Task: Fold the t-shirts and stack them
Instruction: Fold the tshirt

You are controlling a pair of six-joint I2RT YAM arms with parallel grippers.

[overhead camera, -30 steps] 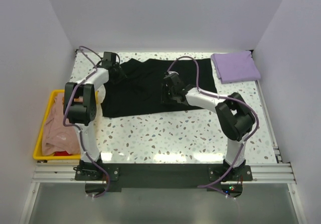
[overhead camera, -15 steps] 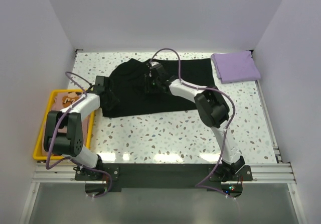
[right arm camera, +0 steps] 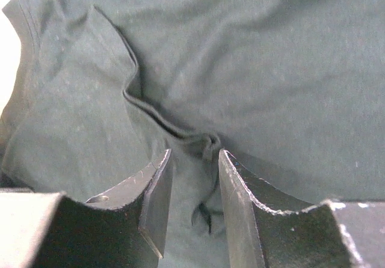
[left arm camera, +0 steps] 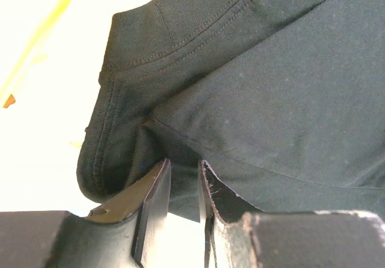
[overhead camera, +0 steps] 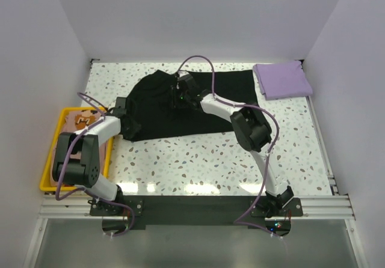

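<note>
The black t-shirt [overhead camera: 204,109] lies spread on the table, its left part bunched up. My left gripper [overhead camera: 127,113] is at its near left edge. In the left wrist view the jaws [left arm camera: 183,163] stand narrow with the hemmed edge of the black t-shirt [left arm camera: 271,70] between them. My right gripper [overhead camera: 176,94] sits on the shirt's upper middle. In the right wrist view its jaws stand part open over a puckered fold of the black t-shirt [right arm camera: 271,57]. A folded lavender t-shirt [overhead camera: 283,80] lies at the far right. The peach t-shirt [overhead camera: 81,124] lies in the tray.
A yellow tray [overhead camera: 44,175] sits off the table's left edge, close to my left arm. White walls enclose the table on three sides. The arms' base rail [overhead camera: 192,205] runs along the near edge.
My left gripper came from the shirt's far left corner to its near left edge and its jaws narrowed. My right gripper moved left and farther across the shirt, whose left part bunched up.
</note>
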